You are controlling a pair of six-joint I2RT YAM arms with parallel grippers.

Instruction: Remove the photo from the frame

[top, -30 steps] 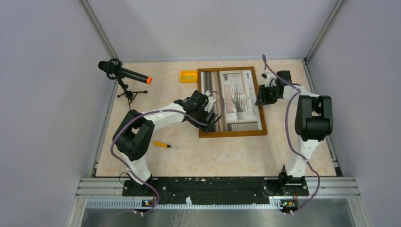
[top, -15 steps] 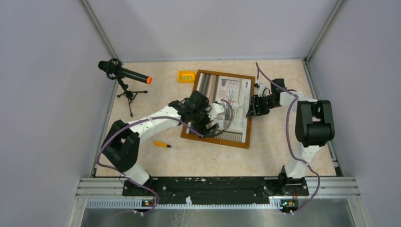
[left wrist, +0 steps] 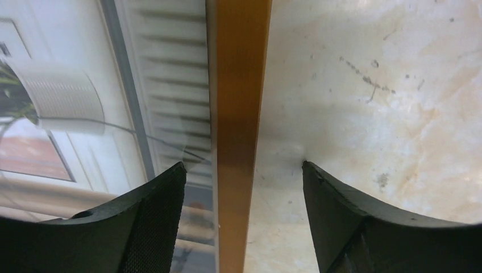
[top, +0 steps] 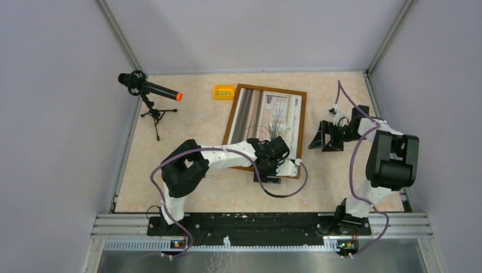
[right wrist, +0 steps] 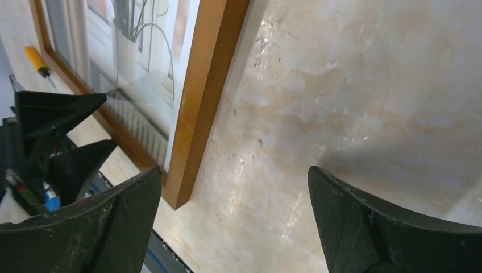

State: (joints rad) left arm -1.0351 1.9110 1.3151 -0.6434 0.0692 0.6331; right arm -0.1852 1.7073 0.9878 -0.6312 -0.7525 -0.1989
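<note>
Both spread wide: left gripper point(left wrist: 243, 166) straddles the frame point(left wrist: 237, 85) rim, right gripper point(right wrist: 234, 170) beside it; microphone point(top: 149, 88), screwdriver point(right wrist: 37, 61) nearby.

— Any writing on the photo point(top: 256, 111) or the frame point(top: 273, 89)?

— None that reads. Both wrist views show the print up close, and it carries no letters or numbers. The wooden rim is plain.

— The small yellow box point(top: 224, 91) at the far side of the surface point(top: 187, 119)?

— It has a greenish patch on top, too small to tell whether it is a label.

— The microphone point(top: 153, 88)?

— No legible mark on it. Nothing readable in any view.
</note>
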